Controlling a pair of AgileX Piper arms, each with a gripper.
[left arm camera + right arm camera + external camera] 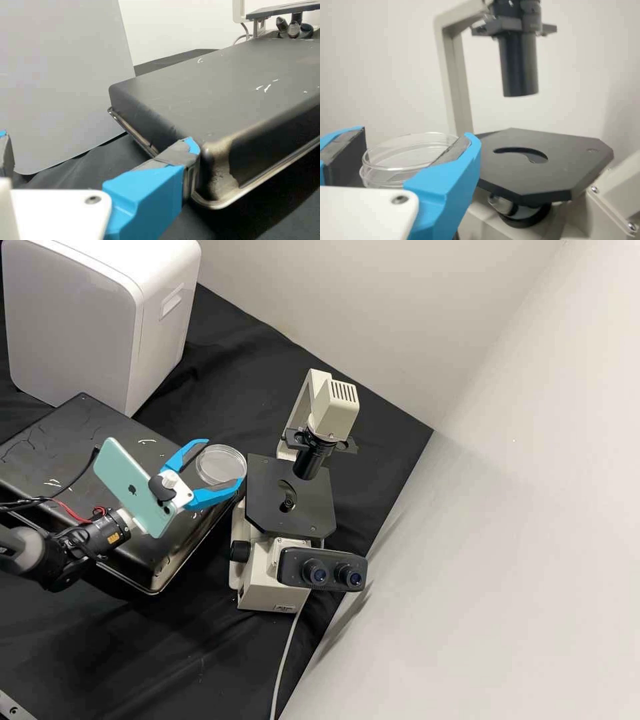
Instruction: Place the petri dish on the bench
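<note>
**Petri dish in the carry, set-down not yet begun**

High view: the right gripper (221, 463) is clamping the clear round plastic petri dish (221, 465) between its two blue fingers, one on each side of the rim. The dish is hanging in the air over the right-hand corner of the scuffed dark metal box (67, 447), just beside the black flat stage (290, 497) of the beige laboratory microscope (267, 587), and touching neither. It is not yet lying on the black cloth-covered bench (133, 653), so the carrying step appears to be in hand.

Left wrist view: the left gripper (95, 150) is sitting low beside the dark metal box (225, 100), its fingers standing apart with nothing between them. The white boxy appliance (55, 75) is standing behind.

Right wrist view: the right gripper (400, 160) is holding the petri dish (405, 155) level, apart from the microscope stage (555, 165).

The next move is probably calling for a carry to bare bench cloth away from box and microscope, a level descent, then a release.
</note>
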